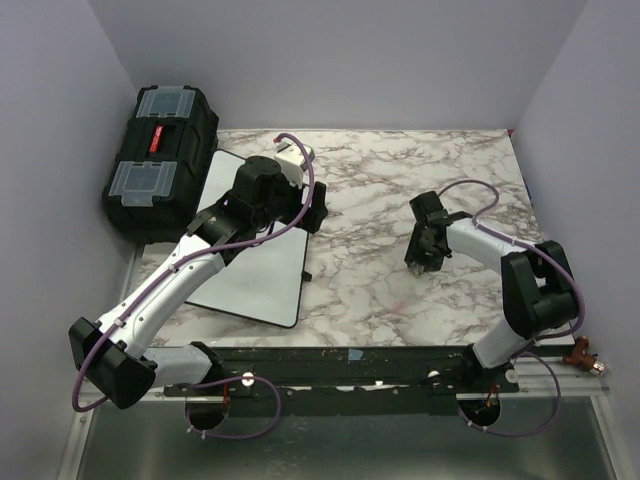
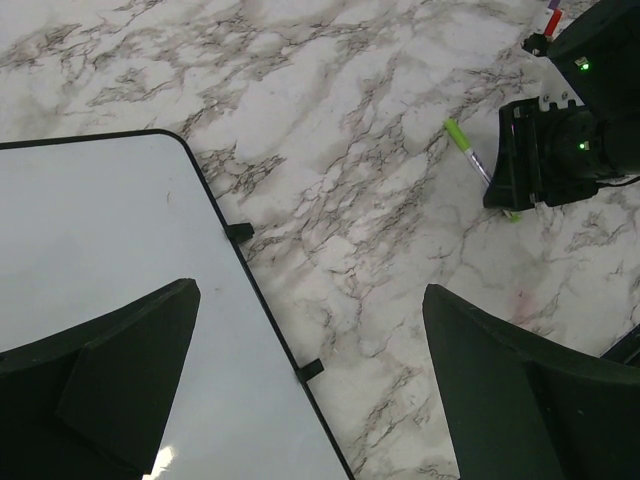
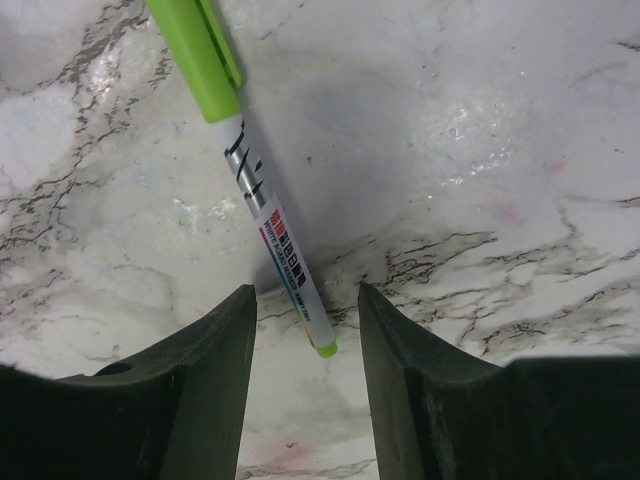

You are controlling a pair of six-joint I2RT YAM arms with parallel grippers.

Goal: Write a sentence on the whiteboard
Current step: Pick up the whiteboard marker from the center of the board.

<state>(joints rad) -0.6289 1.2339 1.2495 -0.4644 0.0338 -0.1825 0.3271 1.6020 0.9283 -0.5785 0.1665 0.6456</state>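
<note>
Evidently you are at the start: the whiteboard (image 1: 258,275) lies left on the marble table (image 1: 400,290), no sentence visible on it. Your right gripper (image 3: 307,297) stands spread astride the capped green marker (image 3: 255,190), ungrasped; your left gripper (image 2: 310,295) hovers released over the board's edge.

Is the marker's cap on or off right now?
On. The right wrist view shows the green clipped cap seated on the marker.

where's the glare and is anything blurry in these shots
Left wrist: a small bright glint on the whiteboard near the bottom edge, the near fingers dark and soft. Right wrist: speckled sheen on the marble table, the green marker sharp. Top external: even light, soft shadows, no glare.
</note>
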